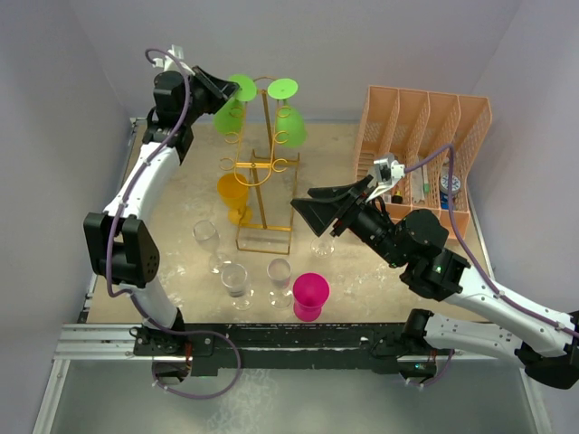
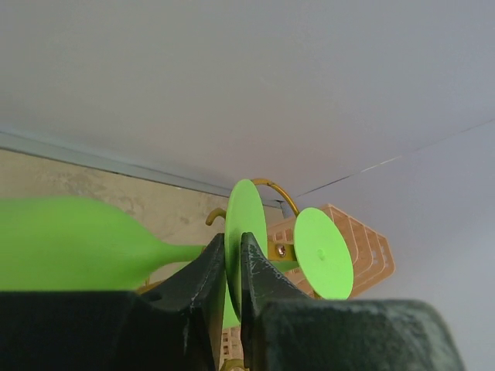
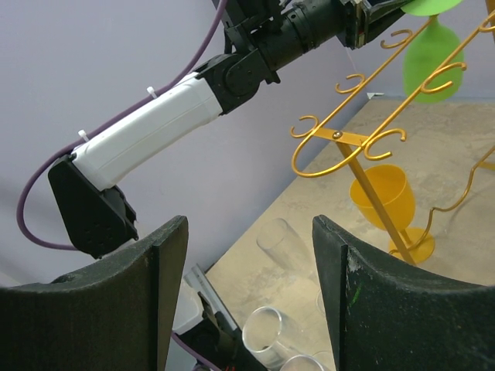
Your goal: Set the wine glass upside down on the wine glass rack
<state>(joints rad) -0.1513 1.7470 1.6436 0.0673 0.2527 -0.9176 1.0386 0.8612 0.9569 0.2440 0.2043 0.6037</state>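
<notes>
While the left gripper (image 2: 233, 255) clamps the green wine glass (image 1: 231, 116) by its foot, seemingly to hang it inverted atop the wine glass rack (image 1: 262, 165), the right gripper (image 3: 249, 263) hovers open and empty right of the rack.

Green wine glass (image 1: 230, 116) inverted at gold rack (image 1: 264, 194)

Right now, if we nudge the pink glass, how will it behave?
Pink glass looks like opaque plastic, so probably light and not brittle. Bowl above a short stem: a high push likely tips it, and it may roll.
</notes>
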